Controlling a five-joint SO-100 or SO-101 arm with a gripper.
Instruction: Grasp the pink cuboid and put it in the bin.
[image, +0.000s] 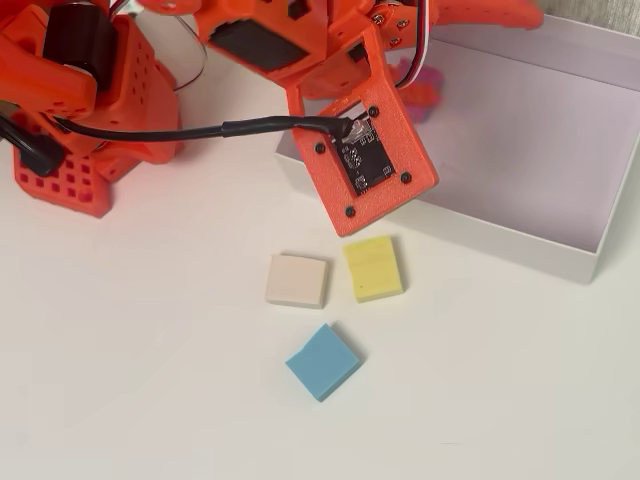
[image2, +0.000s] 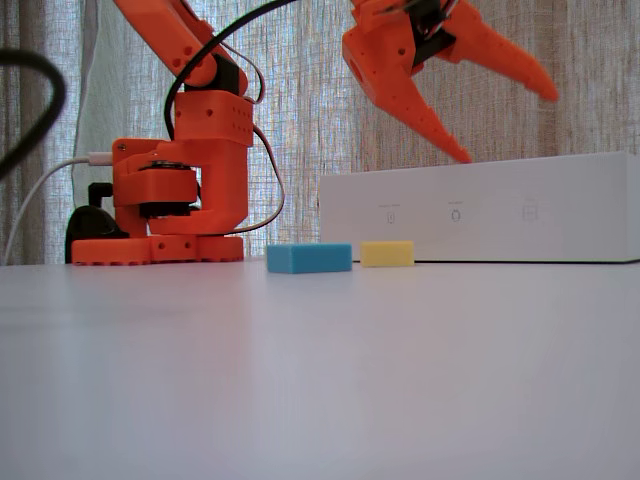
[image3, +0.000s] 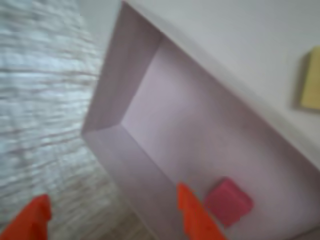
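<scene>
The pink cuboid (image3: 228, 201) lies flat on the floor of the bin (image3: 165, 115), close to a corner, and nothing is touching it. In the overhead view only a sliver of the pink cuboid (image: 428, 90) shows inside the bin (image: 560, 120), behind the arm's orange wrist camera mount (image: 375, 165). My gripper (image2: 508, 128) hangs open above the bin's white wall (image2: 480, 210), its fingers spread wide and empty. In the wrist view the gripper (image3: 110, 195) has one fingertip (image3: 187, 205) just beside the cuboid.
On the table in front of the bin lie a yellow block (image: 372, 267), a beige block (image: 297, 280) and a blue block (image: 323, 361). The orange arm base (image: 80, 90) stands at the back left. A curtain (image2: 300, 120) hangs behind.
</scene>
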